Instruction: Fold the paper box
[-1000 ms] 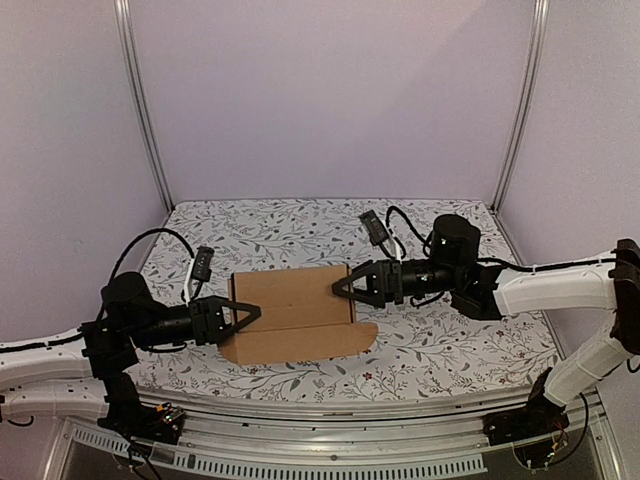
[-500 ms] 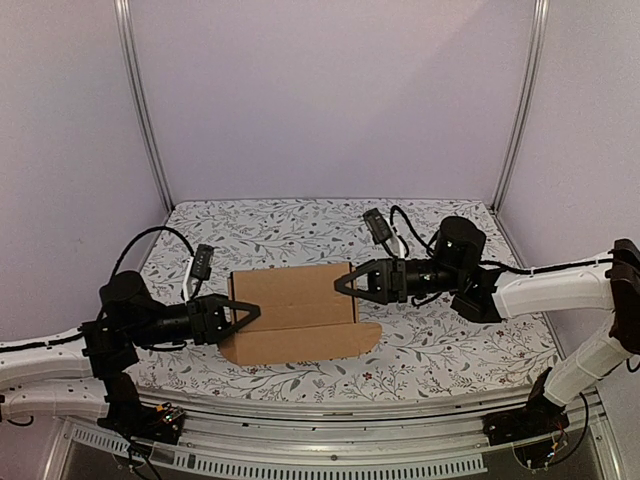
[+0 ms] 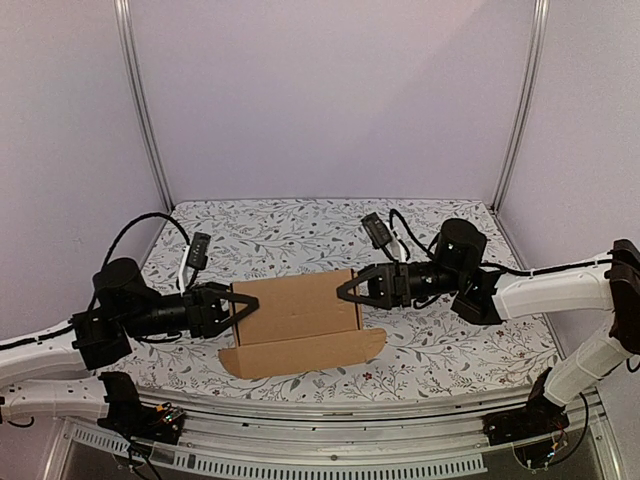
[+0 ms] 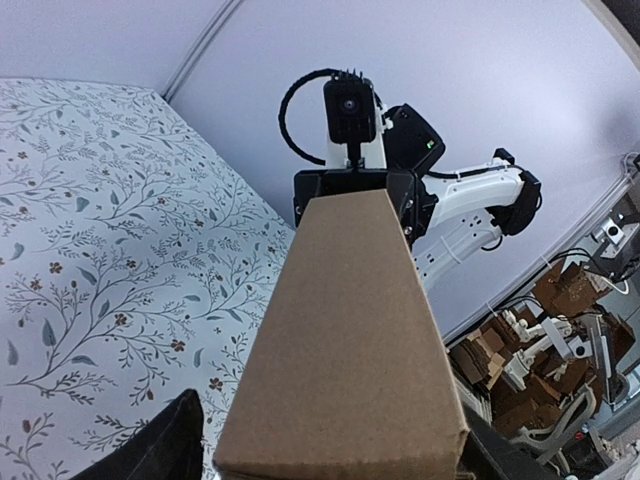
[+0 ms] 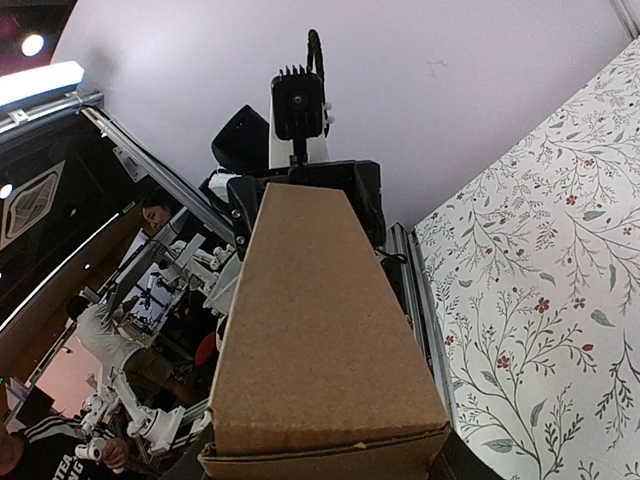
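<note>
The paper box [image 3: 298, 305] is plain brown cardboard, folded into a low rectangular shape in the air above the middle of the table, with a long front flap [image 3: 305, 352] lying out toward me. My right gripper [image 3: 347, 290] is shut on the box's right end. My left gripper [image 3: 247, 303] is open, its fingers straddling the left end. In the left wrist view the box [image 4: 350, 340] runs away between the left gripper's [image 4: 330, 445] fingers, and one finger [image 4: 170, 440] stands slightly off it. The right wrist view has the box [image 5: 320, 330] filling the right gripper's [image 5: 320, 462] jaws.
The floral tablecloth [image 3: 450, 340] covers the table. Metal corner posts [image 3: 145, 110] and purple walls close in the back and sides. A metal rail [image 3: 330, 415] runs along the near edge. Camera cables [image 3: 385, 232] loop above both wrists.
My right gripper has closed on the box's right end. The left jaws have spread wider. The box has shifted slightly right, and the left arm has risen a little.
</note>
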Robot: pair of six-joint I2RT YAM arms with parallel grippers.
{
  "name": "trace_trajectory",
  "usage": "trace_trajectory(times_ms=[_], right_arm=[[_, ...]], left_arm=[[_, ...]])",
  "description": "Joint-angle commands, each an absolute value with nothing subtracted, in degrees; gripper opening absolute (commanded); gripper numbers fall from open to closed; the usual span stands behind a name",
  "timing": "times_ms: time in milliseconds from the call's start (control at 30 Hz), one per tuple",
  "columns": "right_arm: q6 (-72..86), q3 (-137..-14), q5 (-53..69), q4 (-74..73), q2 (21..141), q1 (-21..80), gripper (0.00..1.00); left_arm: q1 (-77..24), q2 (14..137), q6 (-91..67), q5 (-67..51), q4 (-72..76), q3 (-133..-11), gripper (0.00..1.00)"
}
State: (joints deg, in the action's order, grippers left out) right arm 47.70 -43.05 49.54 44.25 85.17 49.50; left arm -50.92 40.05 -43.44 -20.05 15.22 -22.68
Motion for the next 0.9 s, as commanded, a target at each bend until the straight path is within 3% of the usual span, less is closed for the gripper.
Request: trace_trajectory(times_ms=[0, 267, 867], right_arm=[[47.1, -42.1, 50.9, 45.1, 84.1, 49.9, 0.25], [47.0, -42.3, 50.4, 45.0, 84.0, 49.9, 0.25], [46.8, -42.5, 49.6, 44.9, 83.3, 49.9, 0.25]], left_arm=[[-49.9, 41.0, -41.6, -21.3, 13.3, -24.5, 0.75], [-49.9, 43.5, -42.5, -23.8, 15.8, -24.0, 0.66], [-49.9, 39.4, -43.7, -25.4, 15.5, -22.0, 0.59]])
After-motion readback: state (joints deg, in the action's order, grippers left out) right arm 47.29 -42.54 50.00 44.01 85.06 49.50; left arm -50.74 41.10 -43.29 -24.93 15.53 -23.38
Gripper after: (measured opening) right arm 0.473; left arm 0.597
